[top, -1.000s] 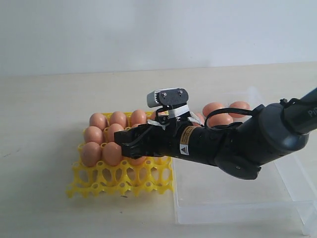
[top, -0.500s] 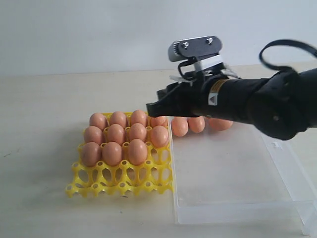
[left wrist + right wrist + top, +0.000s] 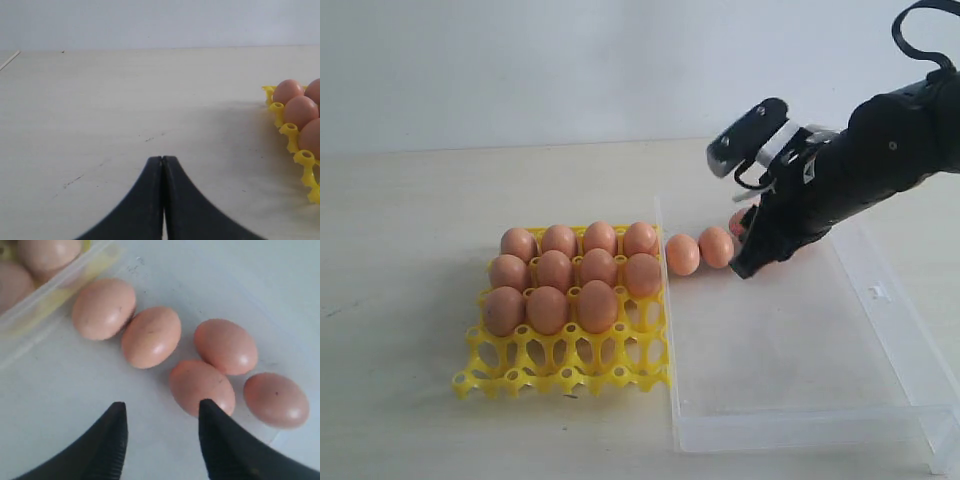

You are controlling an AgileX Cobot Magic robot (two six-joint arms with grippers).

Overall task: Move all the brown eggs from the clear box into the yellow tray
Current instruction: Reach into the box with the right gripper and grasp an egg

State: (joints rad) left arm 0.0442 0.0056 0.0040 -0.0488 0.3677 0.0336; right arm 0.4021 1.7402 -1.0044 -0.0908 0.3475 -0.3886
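Note:
The yellow tray (image 3: 560,375) holds several brown eggs (image 3: 553,270) in its back three rows; its front row of cups is bare. The clear box (image 3: 800,425) lies right of it with several brown eggs (image 3: 151,337) loose along its far side. My right gripper (image 3: 745,265) hangs open and empty low over those eggs, partly hiding them in the exterior view. In the right wrist view the right gripper (image 3: 162,407) has one fingertip (image 3: 206,407) in front of an egg (image 3: 197,382). My left gripper (image 3: 163,159) is shut and empty over bare table, beside the tray's edge (image 3: 292,132).
The box wall (image 3: 45,300) next to the tray separates the loose eggs from the filled cups. A small clasp (image 3: 875,292) sits on the box's right rim. The near half of the box floor (image 3: 770,350) holds nothing. A pale wall stands behind the table.
My right gripper left an egg in the tray's third row, rose, swung right and came down over the eggs in the box. The left gripper's earlier position is not shown.

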